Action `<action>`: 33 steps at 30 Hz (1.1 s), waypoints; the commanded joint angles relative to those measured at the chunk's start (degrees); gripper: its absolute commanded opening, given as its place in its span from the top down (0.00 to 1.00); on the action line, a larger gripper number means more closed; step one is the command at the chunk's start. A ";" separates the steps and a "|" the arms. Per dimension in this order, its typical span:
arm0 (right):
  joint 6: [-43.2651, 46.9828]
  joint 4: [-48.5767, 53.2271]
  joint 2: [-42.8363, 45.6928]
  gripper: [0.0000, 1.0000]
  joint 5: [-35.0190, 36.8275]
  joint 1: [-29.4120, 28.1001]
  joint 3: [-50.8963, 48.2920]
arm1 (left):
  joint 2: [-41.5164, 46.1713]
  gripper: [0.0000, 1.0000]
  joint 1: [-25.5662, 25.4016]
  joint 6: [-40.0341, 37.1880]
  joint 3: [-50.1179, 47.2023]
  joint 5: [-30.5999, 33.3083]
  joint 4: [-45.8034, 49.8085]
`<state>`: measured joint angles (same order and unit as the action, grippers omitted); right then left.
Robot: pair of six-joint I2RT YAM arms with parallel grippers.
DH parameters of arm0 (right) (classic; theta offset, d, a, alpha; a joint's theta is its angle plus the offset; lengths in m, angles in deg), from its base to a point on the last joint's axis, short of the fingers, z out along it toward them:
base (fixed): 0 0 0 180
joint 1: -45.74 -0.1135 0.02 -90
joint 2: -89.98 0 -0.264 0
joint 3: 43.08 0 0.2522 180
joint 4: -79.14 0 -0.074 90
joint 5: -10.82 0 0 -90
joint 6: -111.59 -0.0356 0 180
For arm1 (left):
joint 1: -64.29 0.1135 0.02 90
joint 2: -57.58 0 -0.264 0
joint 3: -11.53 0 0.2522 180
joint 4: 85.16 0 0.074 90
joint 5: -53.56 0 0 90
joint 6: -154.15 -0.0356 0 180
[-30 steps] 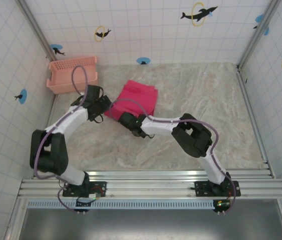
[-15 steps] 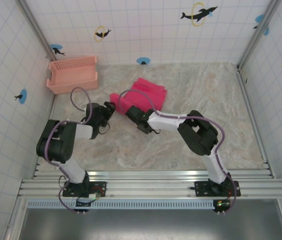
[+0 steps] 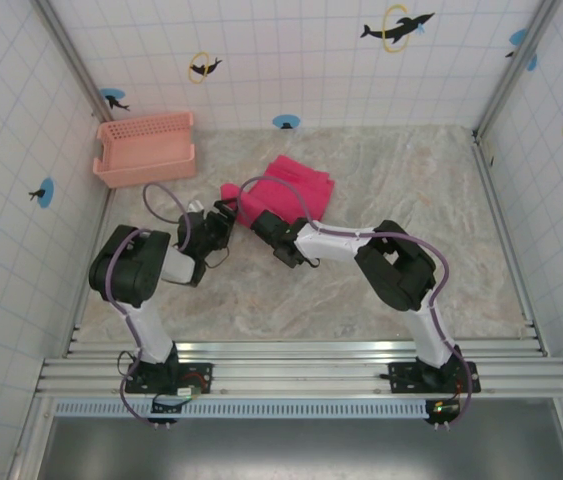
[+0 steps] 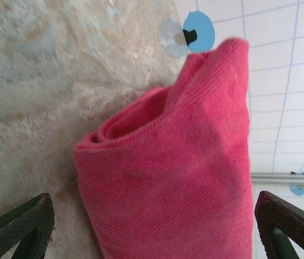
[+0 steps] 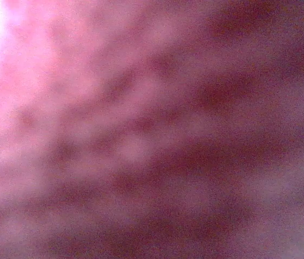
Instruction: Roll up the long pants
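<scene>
Room: white tiled walls [image 3: 291, 60] on three sides, with black dolphin stickers [image 3: 398, 25] in yellow rings and round blue dots [image 3: 286, 122]
Surface: beige marbled table [image 3: 411, 220], with an aluminium rail [image 3: 311, 365] along the near edge where both arm bases sit
Long pants: the long pants [image 3: 289, 190] lie bunched in a thick folded heap on the far left-centre of the table, apart from the basket
Pants up close: in the left wrist view the long pants [image 4: 168, 178] stand as a ribbed magenta bundle, its layers curling into a loop at the left edge, with a blue wall dot [image 4: 197, 29] behind
Left gripper: the left gripper [image 3: 223, 215] sits low at the near-left end of the heap; its black fingers [image 4: 22, 224] are spread wide, the cloth between them and touching neither
Right gripper: the right gripper [image 3: 261, 222] is at the near edge of the heap; its wrist view is blurred pink cloth [image 5: 152, 129], so I cannot tell how the jaws stand
Basket: salmon-pink slatted basket [image 3: 146, 148] at the far left corner, against the wall
</scene>
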<state>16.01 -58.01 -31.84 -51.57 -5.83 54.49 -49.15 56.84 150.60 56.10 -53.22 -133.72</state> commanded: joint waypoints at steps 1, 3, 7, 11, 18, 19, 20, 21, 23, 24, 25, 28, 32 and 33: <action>-2.69 2.65 -5.52 1.00 -14.51 -0.28 -1.98 | -1.65 0.03 -0.38 0.38 1.01 -1.77 -5.31; -2.50 2.65 -5.60 1.00 -15.04 -0.37 -1.79 | -2.27 0.03 -0.62 0.04 1.34 -1.77 -5.32; -1.76 2.69 -5.62 1.00 -16.14 -0.64 -1.61 | -4.31 0.03 -1.73 -0.32 3.64 -1.18 -5.35; -1.11 2.63 -5.48 1.00 -16.85 -0.97 -1.72 | -6.44 0.03 -3.06 -0.67 6.28 -0.05 -5.28; 0.21 2.43 -5.77 1.00 -18.28 -1.34 -1.78 | -10.11 0.10 -3.72 -2.21 9.39 -1.48 -6.50; 0.31 2.30 -5.77 1.00 -18.47 -1.26 -1.81 | -11.05 0.28 -3.68 -2.41 9.78 -2.14 -7.59; 0.31 2.22 -5.76 1.00 -18.64 -1.31 -1.81 | -12.58 0.60 -3.64 -2.37 10.39 -3.30 -9.76; 0.35 1.98 -5.66 1.00 -18.73 -1.27 -1.85 | -14.64 1.00 -3.48 -1.43 11.32 -5.06 -11.55; 0.31 1.55 -5.49 1.00 -19.21 -1.23 -2.05 | -18.12 1.00 -3.37 0.50 11.65 -5.97 -14.22; 0.32 1.21 -5.38 1.00 -19.33 -1.10 -2.26 | -19.43 1.00 -3.23 1.01 11.29 -6.39 -15.57; 0.22 1.00 -5.28 1.00 -19.27 -1.14 -2.41 | -20.10 1.00 -3.19 1.20 10.59 -6.02 -15.62; 0.14 0.47 -4.39 1.00 -19.38 -0.92 -3.24 | -19.61 1.00 -3.16 0.13 8.48 -5.50 -11.09; -0.08 -1.40 0.63 0.41 -14.78 -0.91 -6.66 | -14.93 1.00 -3.16 -2.52 8.84 -6.07 2.57; -0.09 -1.65 2.52 0.28 -13.35 -0.94 -7.58 | -13.16 1.00 -3.18 -3.57 9.68 -6.20 8.05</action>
<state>16.47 -61.51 -29.67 -55.09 -5.57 51.78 -64.06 53.89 149.64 66.18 -58.14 -140.32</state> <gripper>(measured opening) 0.489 0.224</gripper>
